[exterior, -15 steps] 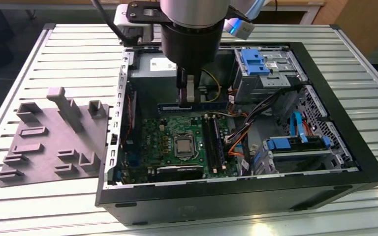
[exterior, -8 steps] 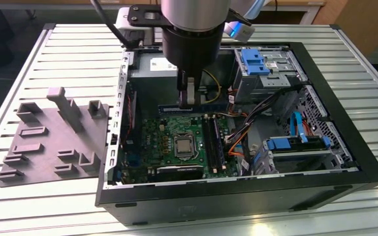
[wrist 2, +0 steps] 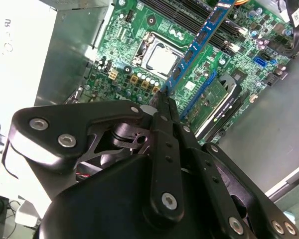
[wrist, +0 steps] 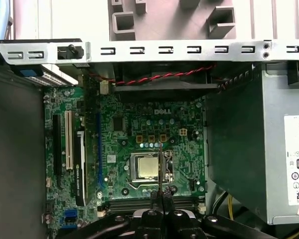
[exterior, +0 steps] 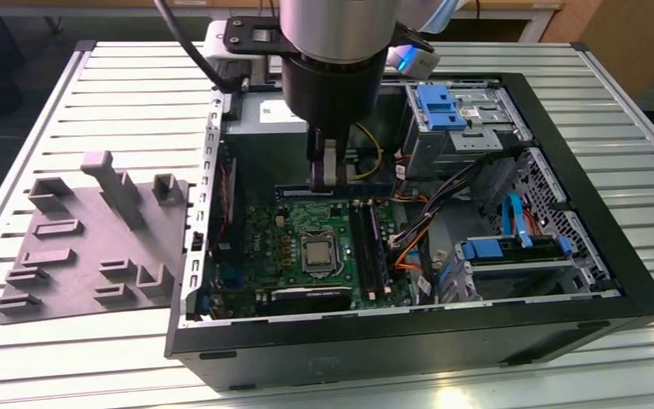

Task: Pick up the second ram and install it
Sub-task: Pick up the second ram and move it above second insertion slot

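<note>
The arm [exterior: 333,34] stands vertical in the exterior view, its silver and black wrist upright and the hand [exterior: 327,181] pointing straight down. In both wrist views the two dark fingers [wrist 2: 165,144] run side by side and meet at their tips. The jaws are clamped near the middle of the second ram [wrist 2: 199,42], which juts out on both sides of the fingertips.

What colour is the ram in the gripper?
The ram is blue with dark chips; clearest in the second wrist view.
</note>
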Tool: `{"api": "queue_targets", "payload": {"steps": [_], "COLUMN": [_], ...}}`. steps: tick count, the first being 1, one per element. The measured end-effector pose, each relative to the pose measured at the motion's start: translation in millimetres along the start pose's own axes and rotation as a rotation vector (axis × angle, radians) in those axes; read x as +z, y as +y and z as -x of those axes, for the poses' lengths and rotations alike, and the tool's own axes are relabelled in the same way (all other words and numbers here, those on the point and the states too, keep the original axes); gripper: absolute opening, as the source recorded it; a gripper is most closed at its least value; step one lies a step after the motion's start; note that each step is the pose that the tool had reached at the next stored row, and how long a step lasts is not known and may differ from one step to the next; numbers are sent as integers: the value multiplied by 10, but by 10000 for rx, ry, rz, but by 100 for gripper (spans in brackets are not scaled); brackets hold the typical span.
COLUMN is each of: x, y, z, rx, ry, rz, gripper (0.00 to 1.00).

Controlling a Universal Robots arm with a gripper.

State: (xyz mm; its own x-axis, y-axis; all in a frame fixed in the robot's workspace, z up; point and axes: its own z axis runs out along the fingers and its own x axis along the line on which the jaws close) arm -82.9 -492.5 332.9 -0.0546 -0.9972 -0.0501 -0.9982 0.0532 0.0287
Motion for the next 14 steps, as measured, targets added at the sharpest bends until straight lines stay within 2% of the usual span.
{"api": "queue_targets", "payload": {"steps": [14], "x": [114], "y": [-4], "z": [-6], "rx": [199], "ry": [-5], "rz": [-10], "gripper": [12]}}
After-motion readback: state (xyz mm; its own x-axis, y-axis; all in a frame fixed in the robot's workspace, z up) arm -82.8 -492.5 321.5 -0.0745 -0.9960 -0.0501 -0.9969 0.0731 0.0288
